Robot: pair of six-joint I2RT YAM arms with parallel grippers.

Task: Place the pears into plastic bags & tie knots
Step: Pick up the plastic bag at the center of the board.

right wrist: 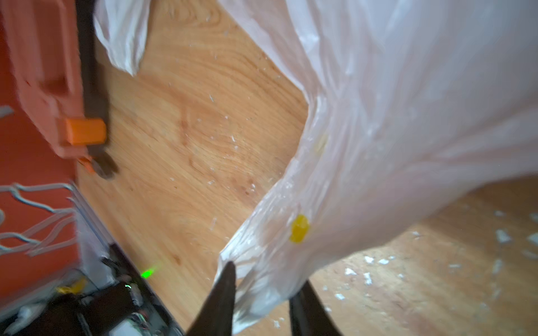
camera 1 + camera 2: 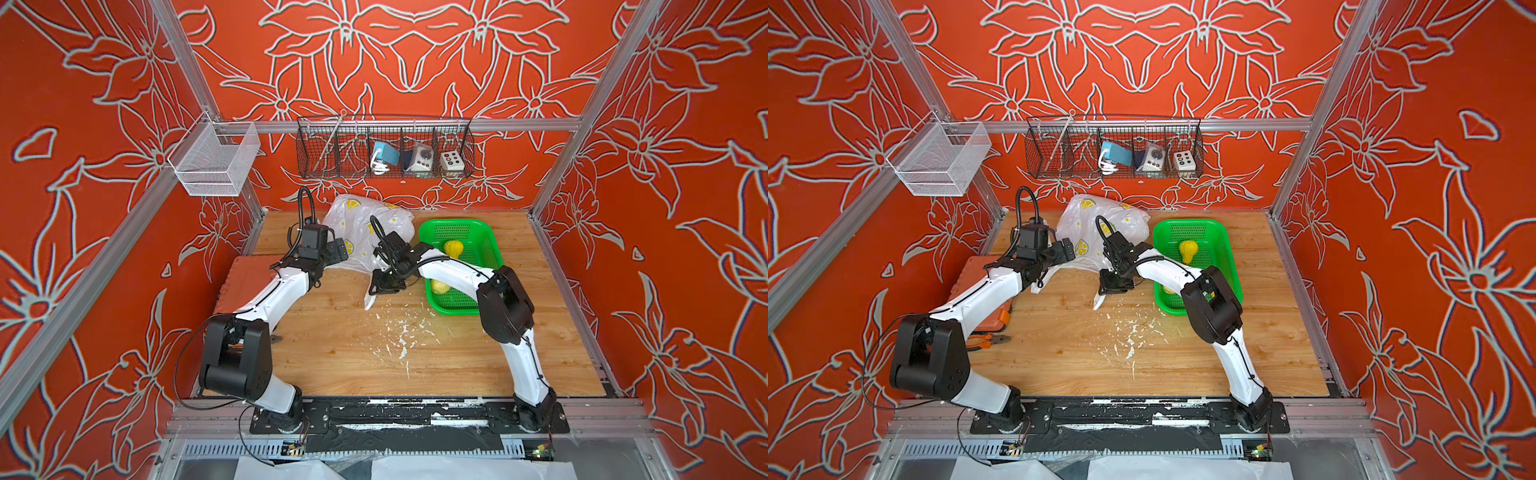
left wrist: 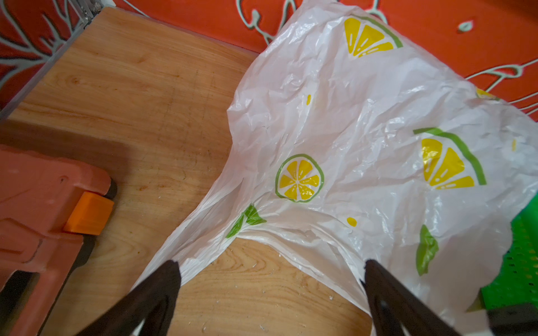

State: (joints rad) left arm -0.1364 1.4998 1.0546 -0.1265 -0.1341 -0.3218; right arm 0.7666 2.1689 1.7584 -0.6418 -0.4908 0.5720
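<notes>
One handle [image 1: 262,247] of the bag [image 3: 349,116] lies between the right gripper's [image 1: 266,276] jaws, grip unclear; left gripper [image 3: 270,263] gapes nearby.

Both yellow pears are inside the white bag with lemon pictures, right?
No. The bright pear and the pale pear lie in the green tray, not inside the white bag; a top view shows it. The bag does have lemon pictures.

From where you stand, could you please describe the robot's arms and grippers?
The left arm and right arm have white shells, bulky black joints and thin black cables. The left gripper and right gripper have slim tapering black fingers.
</notes>
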